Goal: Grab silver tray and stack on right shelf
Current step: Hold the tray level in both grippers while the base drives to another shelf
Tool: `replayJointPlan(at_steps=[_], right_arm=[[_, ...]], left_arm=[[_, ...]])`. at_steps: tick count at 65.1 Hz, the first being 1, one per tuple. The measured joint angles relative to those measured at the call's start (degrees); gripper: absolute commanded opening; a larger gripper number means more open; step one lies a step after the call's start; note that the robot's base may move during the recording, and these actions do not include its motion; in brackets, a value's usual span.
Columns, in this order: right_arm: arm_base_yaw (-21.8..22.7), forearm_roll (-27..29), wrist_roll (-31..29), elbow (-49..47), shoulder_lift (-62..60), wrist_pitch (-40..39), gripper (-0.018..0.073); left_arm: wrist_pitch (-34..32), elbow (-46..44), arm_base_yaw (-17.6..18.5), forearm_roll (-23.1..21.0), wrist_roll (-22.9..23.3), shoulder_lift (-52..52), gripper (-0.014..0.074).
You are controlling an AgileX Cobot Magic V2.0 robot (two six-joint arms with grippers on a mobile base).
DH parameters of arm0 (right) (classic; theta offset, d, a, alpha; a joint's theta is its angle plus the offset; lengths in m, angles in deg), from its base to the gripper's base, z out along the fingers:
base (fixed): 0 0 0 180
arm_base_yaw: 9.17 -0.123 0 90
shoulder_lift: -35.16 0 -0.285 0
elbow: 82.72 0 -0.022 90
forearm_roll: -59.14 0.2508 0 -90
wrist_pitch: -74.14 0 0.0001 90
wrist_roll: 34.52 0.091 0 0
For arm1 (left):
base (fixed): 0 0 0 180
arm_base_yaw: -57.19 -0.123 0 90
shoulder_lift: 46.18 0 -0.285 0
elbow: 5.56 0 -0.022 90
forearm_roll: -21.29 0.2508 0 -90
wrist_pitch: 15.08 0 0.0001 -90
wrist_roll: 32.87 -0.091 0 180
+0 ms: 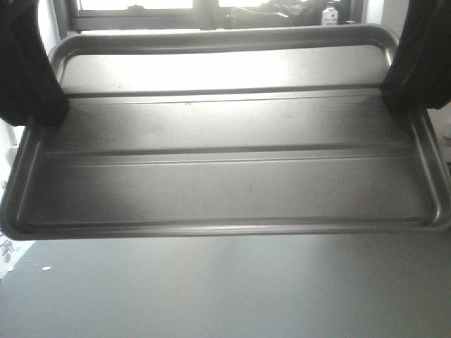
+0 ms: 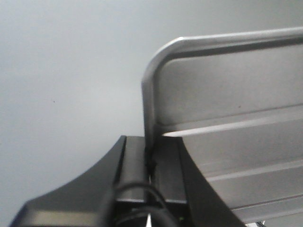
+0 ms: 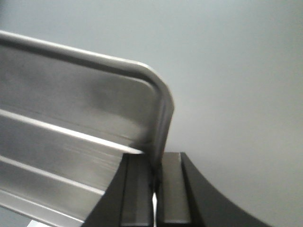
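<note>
One silver tray (image 1: 225,183), shiny and round-cornered, with a low rim and two long ridges, stretches between two grippers over a grey surface (image 1: 225,289). The left gripper (image 2: 151,163) pinches one short rim between its fingers, and the right gripper (image 3: 155,168) pinches the opposite rim. The frame edges cut off both dark gripper bodies.

Backlit and soft
Bright window (image 1: 134,3) behind glares white over the far half of the shiny ridged metal tray (image 1: 225,176); near half shadowed, wrist views blurred

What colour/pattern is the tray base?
Silver tray: shiny grey metal, two long parallel ridges; clearest in the exterior front-facing view.
</note>
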State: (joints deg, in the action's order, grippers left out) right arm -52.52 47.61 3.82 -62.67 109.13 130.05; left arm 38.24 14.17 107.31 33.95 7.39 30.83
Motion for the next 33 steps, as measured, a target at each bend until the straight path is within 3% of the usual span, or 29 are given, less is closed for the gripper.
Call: replayJointPlan(at_steps=[33], right_arm=[[0.0,0.0,0.0,0.0,0.0,0.0,0.0058]], left_arm=[[-0.2,0.0,0.0,0.0,0.0,0.0,-0.0093]])
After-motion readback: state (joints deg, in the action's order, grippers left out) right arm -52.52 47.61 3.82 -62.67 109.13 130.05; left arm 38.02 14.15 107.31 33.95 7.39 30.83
